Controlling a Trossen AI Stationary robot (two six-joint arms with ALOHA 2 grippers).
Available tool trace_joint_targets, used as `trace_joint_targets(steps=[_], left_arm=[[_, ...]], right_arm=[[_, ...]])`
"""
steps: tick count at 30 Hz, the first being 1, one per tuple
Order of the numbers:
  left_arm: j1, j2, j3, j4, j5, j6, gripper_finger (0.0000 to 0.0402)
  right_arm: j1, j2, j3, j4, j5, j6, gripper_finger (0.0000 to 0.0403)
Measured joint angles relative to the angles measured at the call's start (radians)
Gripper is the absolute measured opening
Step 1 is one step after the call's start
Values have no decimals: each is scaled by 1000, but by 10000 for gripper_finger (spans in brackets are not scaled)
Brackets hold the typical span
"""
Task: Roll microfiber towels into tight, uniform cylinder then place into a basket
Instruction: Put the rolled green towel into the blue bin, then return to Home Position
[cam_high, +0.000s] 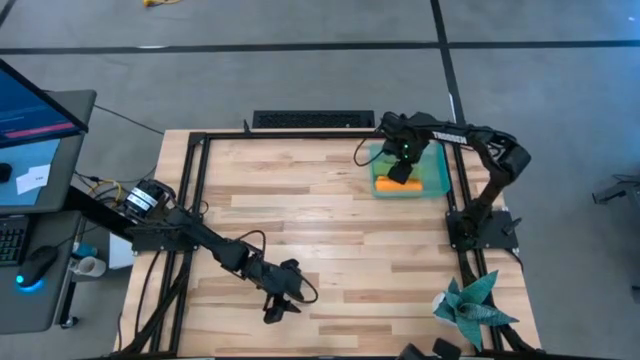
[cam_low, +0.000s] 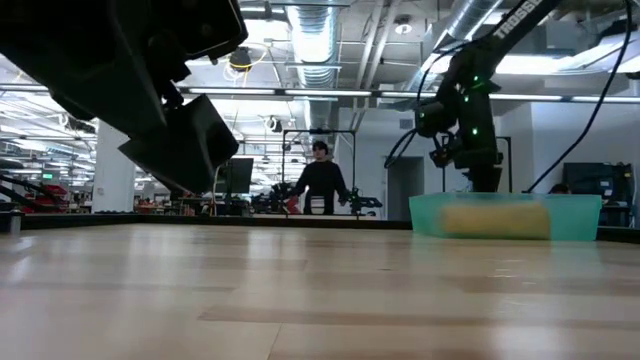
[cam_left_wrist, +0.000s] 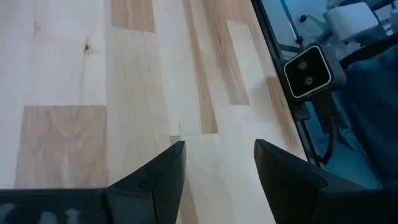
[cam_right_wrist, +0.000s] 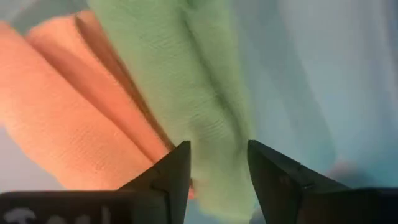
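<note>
High view first: the basket (cam_high: 432, 180) sits at the far right corner of the table (cam_high: 320, 230), and the right gripper (cam_high: 403, 168) is parked directly over it, nose down into the tray. Under that gripper lies the orange towel (cam_high: 390, 184), rolled up inside the basket at its near-left corner; the green towel (cam_high: 412, 160) is mostly hidden beneath the gripper from up here.

Right wrist view tells it closer: the two dark fingers (cam_right_wrist: 166, 177) stand apart with a clear gap, clamping nothing. The green towel (cam_right_wrist: 186, 93) runs as a bunched roll straight through that gap and away from the fingertips, and the orange towel (cam_right_wrist: 68, 118) lies pressed against its side, both on the basket's pale teal floor (cam_right_wrist: 323, 81). Whether the fingertips touch the green cloth I cannot tell.

Low view: the basket (cam_low: 505, 216) rests flat on the wood, a blurred roll showing through its wall, the right arm dropping into it from above.

Left gripper (cam_high: 278, 305) waits well away from the basket, at the table's near edge, fingers (cam_left_wrist: 155, 180) spread and empty over bare planks. Near the basket's side of the table, at the near right corner, lies a dark teal spiky potted plant.
</note>
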Motion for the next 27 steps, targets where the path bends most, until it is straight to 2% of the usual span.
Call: trace_joint_targets(steps=[10,14,21,25,27], left_arm=[[2,0,0,39,-1,3,185],[2,-37,0,36,-82,30,185],[45,-280,0,-77,-217,288,185],[76,-421,1,-191,-335,401,185],[97,-474,1,-258,-360,420,185]], right_arm=[[-3,-192,0,23,-2,-26,169],[49,-315,0,23,-30,45,158],[327,-517,0,46,-34,227,135],[522,-584,0,136,-34,297,125],[613,-599,0,186,-33,314,122]])
